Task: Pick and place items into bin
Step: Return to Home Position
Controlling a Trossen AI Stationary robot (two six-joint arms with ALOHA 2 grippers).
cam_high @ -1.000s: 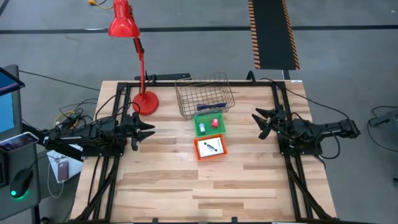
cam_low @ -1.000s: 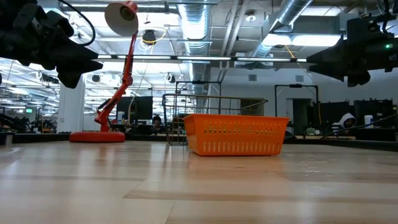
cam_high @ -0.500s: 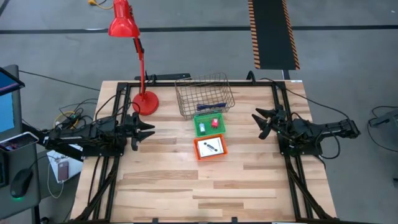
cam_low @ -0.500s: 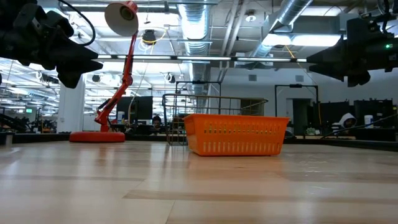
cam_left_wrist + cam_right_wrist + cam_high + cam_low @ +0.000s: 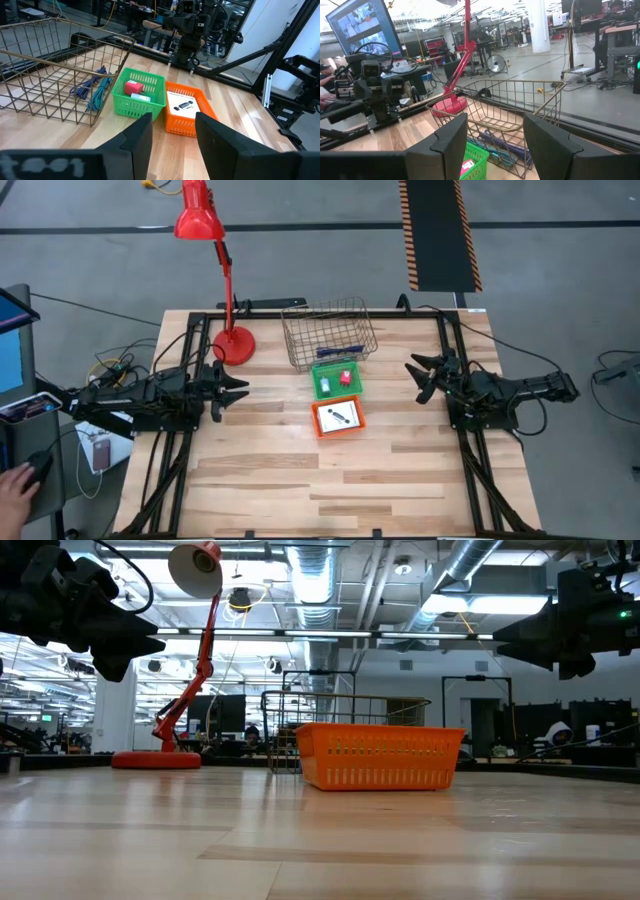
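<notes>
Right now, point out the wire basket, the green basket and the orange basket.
wire basket [image 5: 291, 337]: high view, left wall.
green basket [image 5: 137, 106]: left wrist view, near wall.
orange basket [image 5: 380, 758]: low view, front wall.

Metal wire basket [image 5: 322, 330]; glossy plastic green bin [image 5: 137, 105]; smooth wooden table [image 5: 300, 480].

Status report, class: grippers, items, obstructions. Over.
Left gripper open, empty, at left. Right gripper open, empty, at right. Cables in wire basket, red block in green basket, card in orange basket. Lamp back-left, apart from arms.
</notes>
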